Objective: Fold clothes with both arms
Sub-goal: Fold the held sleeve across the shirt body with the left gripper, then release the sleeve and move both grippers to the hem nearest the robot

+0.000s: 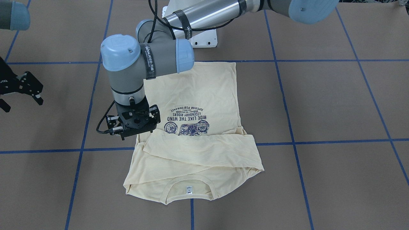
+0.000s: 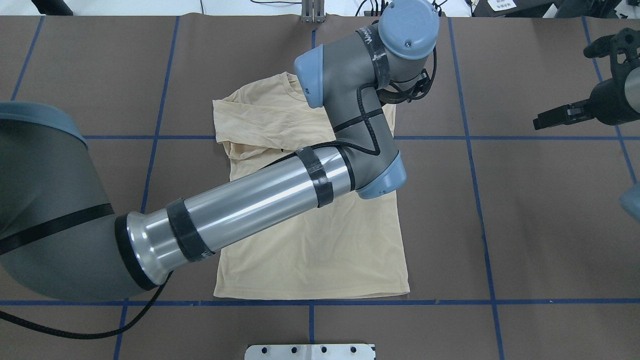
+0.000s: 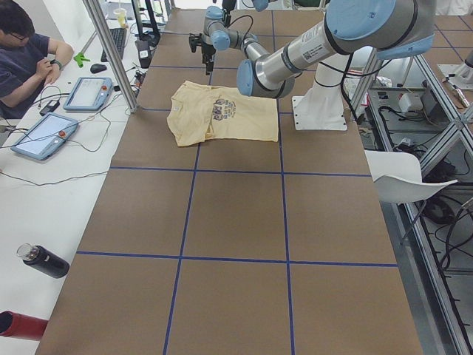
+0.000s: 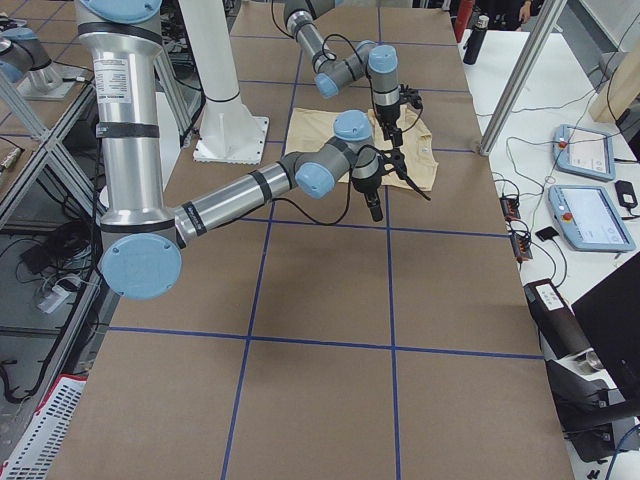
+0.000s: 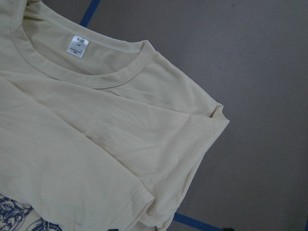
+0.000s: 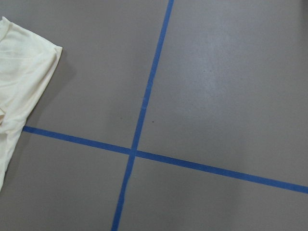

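Note:
The clothes are one cream-yellow shirt [image 1: 198, 95] lying flat in the middle of the table, navy print [image 1: 188, 123] facing up. Its sleeves are folded across the chest, and the neckline with its white tag [image 1: 189, 189] points away from my base. My left arm reaches across the shirt [image 2: 310, 250], and its gripper [image 1: 138, 132] hovers open above the cloth's edge beside the print, holding nothing. The left wrist view looks down on the collar and tag [image 5: 77, 45]. My right gripper [image 1: 22, 105] hangs open over bare table, off to the shirt's side. Only a shirt corner [image 6: 24, 86] shows in the right wrist view.
Blue tape lines [image 1: 287, 143] divide the brown table into squares. The white pedestal base [image 1: 204, 38] stands behind the shirt's hem. A person [image 3: 29, 52] sits at a side bench with tablets [image 3: 89, 92], and bottles [image 3: 43, 260] stand near that bench's end.

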